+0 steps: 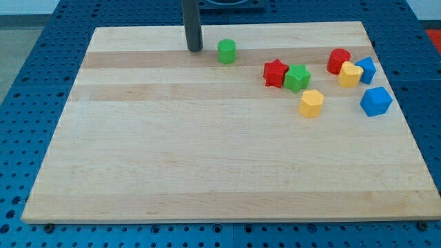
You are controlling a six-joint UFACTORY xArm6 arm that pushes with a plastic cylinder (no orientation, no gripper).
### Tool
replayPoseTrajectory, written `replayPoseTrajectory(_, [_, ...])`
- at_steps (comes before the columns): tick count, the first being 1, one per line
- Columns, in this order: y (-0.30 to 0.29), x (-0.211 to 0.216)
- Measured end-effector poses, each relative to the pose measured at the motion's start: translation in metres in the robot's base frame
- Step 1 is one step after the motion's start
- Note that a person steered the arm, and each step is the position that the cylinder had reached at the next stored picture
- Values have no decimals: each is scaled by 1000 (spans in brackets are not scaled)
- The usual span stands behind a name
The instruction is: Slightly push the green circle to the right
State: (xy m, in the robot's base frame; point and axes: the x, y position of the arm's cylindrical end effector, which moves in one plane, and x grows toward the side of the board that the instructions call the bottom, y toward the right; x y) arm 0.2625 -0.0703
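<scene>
Wooden counter (207, 158): my tip (195, 49), a bare rod with no hand, stands just left of the green circle (227, 51), apart from it, push seemingly not begun.

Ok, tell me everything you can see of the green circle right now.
The green circle is a short, plain green cylinder with a matte look, standing upright on the wooden board near the view's top, left of the other blocks. Nothing touches it. My tip sits just to its left with a small gap between them. The nearest block, the red star, lies apart to its lower right.
</scene>
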Motion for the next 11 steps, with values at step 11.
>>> replayPoseTrajectory(11, [19,22])
